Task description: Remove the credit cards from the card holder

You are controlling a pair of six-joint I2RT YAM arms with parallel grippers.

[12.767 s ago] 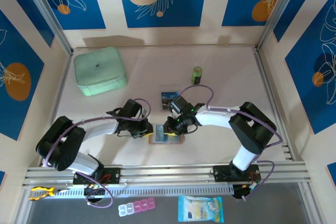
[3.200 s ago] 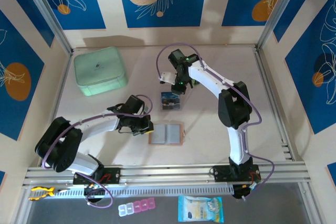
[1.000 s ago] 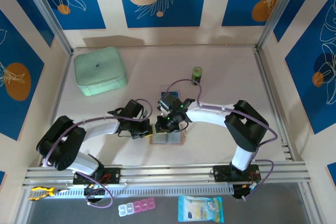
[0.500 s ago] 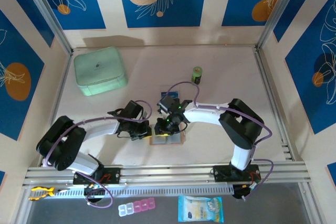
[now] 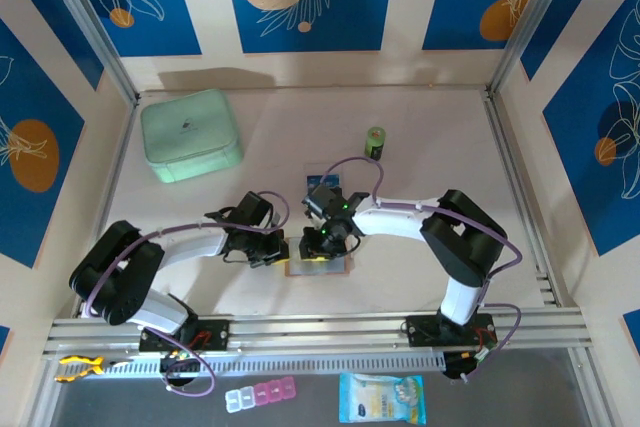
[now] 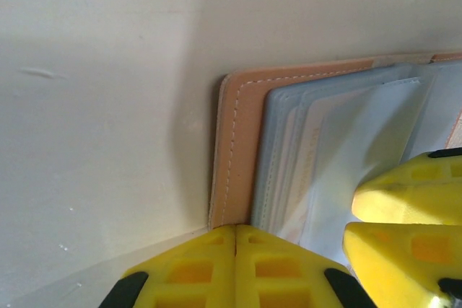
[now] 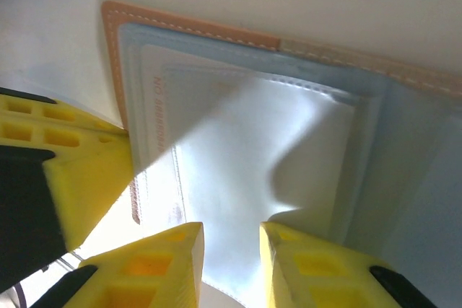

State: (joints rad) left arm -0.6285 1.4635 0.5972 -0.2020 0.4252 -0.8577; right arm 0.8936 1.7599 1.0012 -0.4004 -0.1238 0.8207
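Note:
The pinkish-tan card holder (image 5: 330, 267) lies open on the table in front of the arms, its grey-blue pockets (image 7: 303, 128) facing up. A pale card (image 7: 162, 117) with faint print sits inside the left pocket. My left gripper (image 6: 236, 230) is shut, its tips resting on the holder's tan left edge (image 6: 234, 149). My right gripper (image 7: 231, 247) is open just above the left pocket, one finger on each side of the clear sleeve. Dark blue-and-white cards (image 5: 322, 177) lie on the table behind the right wrist, partly hidden by it.
A mint-green case (image 5: 190, 134) stands at the back left. A small green cylinder (image 5: 375, 142) stands behind the right arm. A pill organiser (image 5: 260, 395) and a blue packet (image 5: 381, 397) lie in front of the rail (image 5: 300, 332).
My right gripper came back from the loose cards at the rear and has lowered onto the holder's left pocket. The left gripper stayed on the holder's edge.

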